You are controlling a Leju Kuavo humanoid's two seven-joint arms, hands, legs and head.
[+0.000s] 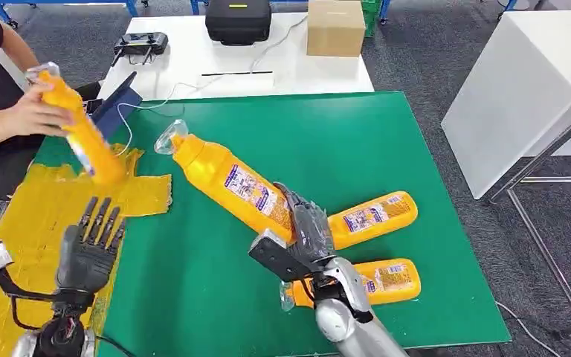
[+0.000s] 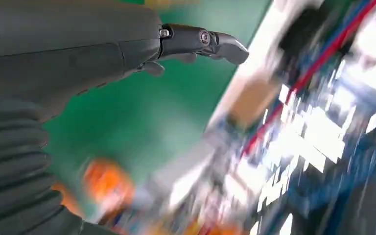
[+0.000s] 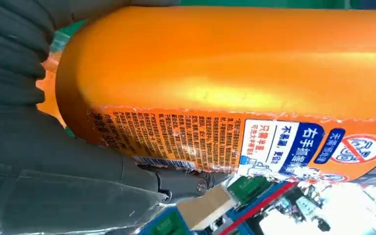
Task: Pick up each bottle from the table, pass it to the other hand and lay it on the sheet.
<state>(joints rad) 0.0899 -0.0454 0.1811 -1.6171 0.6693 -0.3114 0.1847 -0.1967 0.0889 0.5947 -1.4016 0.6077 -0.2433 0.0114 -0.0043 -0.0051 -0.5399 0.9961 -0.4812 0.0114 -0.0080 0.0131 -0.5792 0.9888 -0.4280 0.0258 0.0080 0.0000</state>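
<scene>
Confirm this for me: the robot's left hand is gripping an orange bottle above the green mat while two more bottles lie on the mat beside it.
Wrong hand. The right hand grips the orange bottle above the green mat, as the head view and right wrist view show. The left hand holds nothing, fingers spread. The two more bottles do lie on the mat beside it.

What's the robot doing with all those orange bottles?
The robot's right hand grips one orange bottle by its bottom end, with the cap pointing away across the green table. Its left hand is open, fingers spread, over the edge of the yellow sheet, holding nothing. Two more bottles lie on the table near the right arm. A person's hand holds another bottle tilted above the sheet.
</scene>
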